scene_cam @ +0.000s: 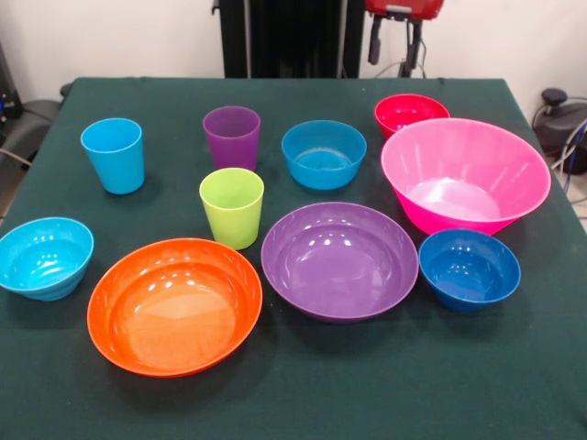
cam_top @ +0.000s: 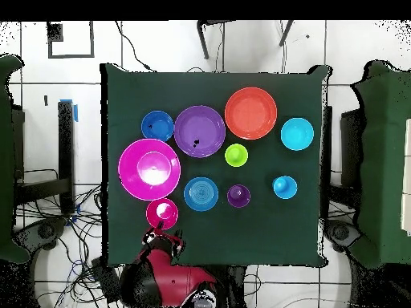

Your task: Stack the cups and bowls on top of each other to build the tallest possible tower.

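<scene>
All pieces stand apart and upright on the green table (scene_cam: pixel 303 394); none is stacked. Cups: light blue (scene_cam: pixel 113 154), purple (scene_cam: pixel 231 136), lime green (scene_cam: pixel 231 206). Small bowls: cyan (scene_cam: pixel 44 257), blue (scene_cam: pixel 324 153), dark blue (scene_cam: pixel 469 268), red (scene_cam: pixel 411 112). Wide bowls: orange (scene_cam: pixel 174 304), purple (scene_cam: pixel 339 259). The big pink bowl (scene_cam: pixel 465 174) is at the right. My gripper (scene_cam: pixel 395 46) hangs open and empty at the far edge, just behind the red bowl. It also shows in the overhead view (cam_top: pixel 163 237), next to the red bowl (cam_top: pixel 162 212).
The black pedestal (scene_cam: pixel 284 37) stands behind the table's far edge. Cables and chairs lie around the table on the tiled floor (cam_top: pixel 265 48). The green cloth shows bare along the front edge.
</scene>
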Action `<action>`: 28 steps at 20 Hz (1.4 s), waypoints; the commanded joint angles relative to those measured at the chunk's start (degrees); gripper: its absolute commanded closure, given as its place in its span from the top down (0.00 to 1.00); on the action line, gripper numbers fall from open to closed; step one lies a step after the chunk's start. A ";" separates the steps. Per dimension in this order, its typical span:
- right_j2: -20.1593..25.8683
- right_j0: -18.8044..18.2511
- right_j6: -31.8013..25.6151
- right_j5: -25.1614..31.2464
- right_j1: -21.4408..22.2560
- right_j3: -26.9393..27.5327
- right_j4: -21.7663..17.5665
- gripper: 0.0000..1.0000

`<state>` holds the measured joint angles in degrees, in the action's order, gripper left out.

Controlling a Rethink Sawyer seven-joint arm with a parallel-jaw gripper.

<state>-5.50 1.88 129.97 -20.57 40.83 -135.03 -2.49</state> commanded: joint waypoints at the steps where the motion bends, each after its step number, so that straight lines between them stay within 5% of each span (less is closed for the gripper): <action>1: 4.99 1.09 9.56 -0.10 -4.46 7.47 4.10 1.00; 10: 4.86 1.62 9.17 0.58 -4.80 9.01 5.36 1.00; 22: 4.68 0.15 5.01 16.04 8.49 6.70 4.35 1.00; 28: 5.85 -1.83 4.69 15.80 7.56 8.06 2.37 1.00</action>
<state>-5.29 1.88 129.97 -10.87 48.45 -131.50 -0.25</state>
